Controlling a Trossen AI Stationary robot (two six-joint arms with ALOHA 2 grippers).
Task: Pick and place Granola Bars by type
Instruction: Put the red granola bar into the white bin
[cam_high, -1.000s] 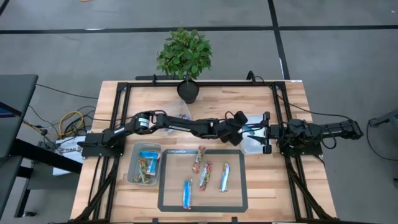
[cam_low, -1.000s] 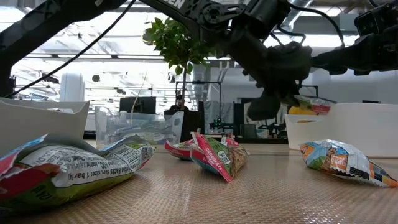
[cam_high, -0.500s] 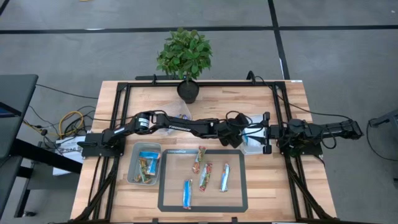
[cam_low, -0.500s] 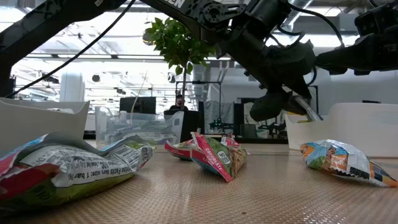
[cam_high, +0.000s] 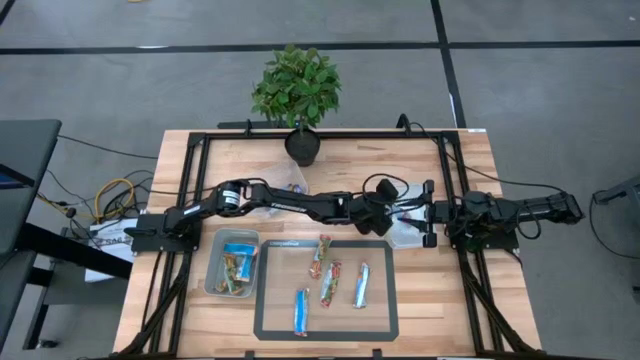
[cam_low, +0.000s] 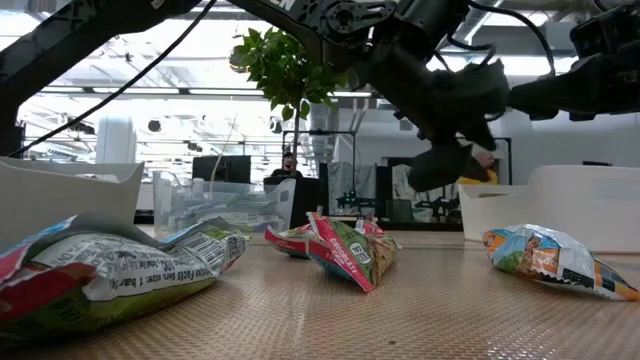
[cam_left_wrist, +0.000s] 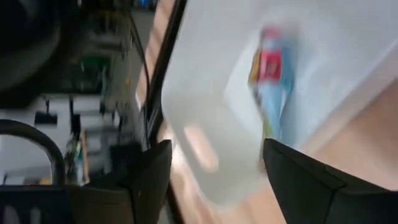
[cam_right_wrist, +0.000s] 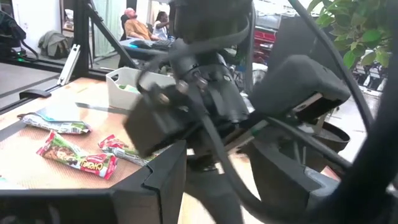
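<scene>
A: Left gripper (cam_high: 393, 213) is hanging over the white bin (cam_left_wrist: 211, 118) near the desk's right edge, fingers spread with nothing between them, and a bar (cam_left_wrist: 272, 87) is lying inside.

B: I'd say lift straight up so it's not clipping the bin wall. Four bars (cam_high: 332, 280) are waiting on the mat (cam_high: 268, 300) by the front edge. Right gripper (cam_right_wrist: 211, 186) is parked just beside, spread too.

Four granola bars (cam_high: 327, 277) lying on mat (cam_high: 270, 320); left of it, bin (cam_high: 211, 275) holding more; potted plant (cam_high: 297, 95) behind.
</scene>
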